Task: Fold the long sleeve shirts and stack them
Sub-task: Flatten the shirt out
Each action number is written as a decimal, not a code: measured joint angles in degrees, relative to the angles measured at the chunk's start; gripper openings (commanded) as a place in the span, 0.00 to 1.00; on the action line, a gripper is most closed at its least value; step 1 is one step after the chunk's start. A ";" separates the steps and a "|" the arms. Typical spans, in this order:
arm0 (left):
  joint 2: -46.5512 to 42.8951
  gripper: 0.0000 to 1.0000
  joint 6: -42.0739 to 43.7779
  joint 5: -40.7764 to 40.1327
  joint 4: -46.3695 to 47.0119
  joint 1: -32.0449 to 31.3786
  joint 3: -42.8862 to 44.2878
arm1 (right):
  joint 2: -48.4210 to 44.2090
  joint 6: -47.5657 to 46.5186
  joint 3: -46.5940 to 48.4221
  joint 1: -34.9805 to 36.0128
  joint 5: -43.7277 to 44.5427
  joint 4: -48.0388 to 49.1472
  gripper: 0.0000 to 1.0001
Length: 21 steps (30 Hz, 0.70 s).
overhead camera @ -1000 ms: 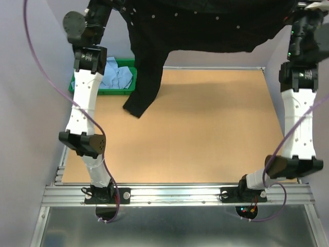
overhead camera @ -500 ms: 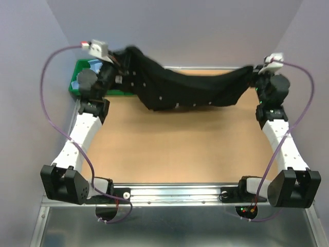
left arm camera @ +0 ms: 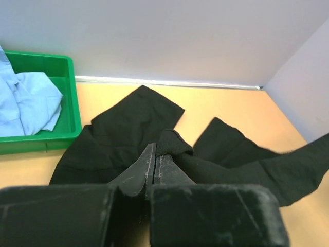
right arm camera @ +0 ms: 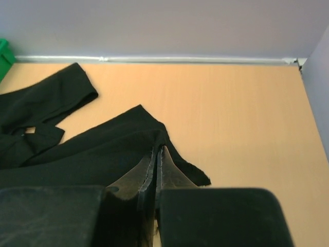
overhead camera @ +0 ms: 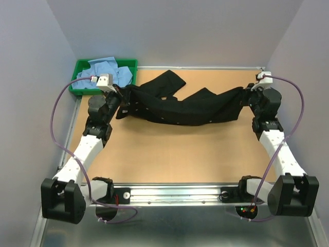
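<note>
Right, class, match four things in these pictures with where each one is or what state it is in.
1 black shirt
2 light blue shirts
3 green tray
4 right gripper

A at the far left corner of the table
B shut on one end of the black shirt
C stretched across the table, held at both ends
D crumpled in the green tray

Pairs: 1-C, 2-D, 3-A, 4-B

The green plastic tray [left arm camera: 72, 103] and the crumpled light blue cloth shirts [left arm camera: 25, 103] inside it ran off the left wrist view's left edge, and the soft black button-front shirt [right arm camera: 77, 154] was cut by the right wrist view's left edge.
</note>
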 measured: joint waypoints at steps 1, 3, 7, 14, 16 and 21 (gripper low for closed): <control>0.46 0.00 0.02 -0.28 0.26 0.00 0.20 | 1.40 0.00 0.04 0.00 -0.13 0.33 0.00; 4.17 0.00 0.04 -0.92 0.52 0.00 1.77 | 4.46 -0.20 0.31 0.00 0.15 0.15 0.00; 14.03 0.00 0.46 -1.51 -0.81 0.00 7.80 | 11.87 -0.50 3.39 0.00 2.05 -0.74 0.00; 26.86 0.00 0.79 -1.29 -6.91 0.04 32.68 | 15.30 -2.29 18.49 0.00 3.69 -2.62 0.01; 27.52 0.00 0.81 -0.85 -8.39 0.07 41.62 | 14.56 -3.17 23.82 0.02 4.37 -1.90 0.01; 24.04 0.00 0.85 0.07 -5.46 0.07 52.50 | 7.72 -4.76 29.07 0.00 5.03 0.35 0.01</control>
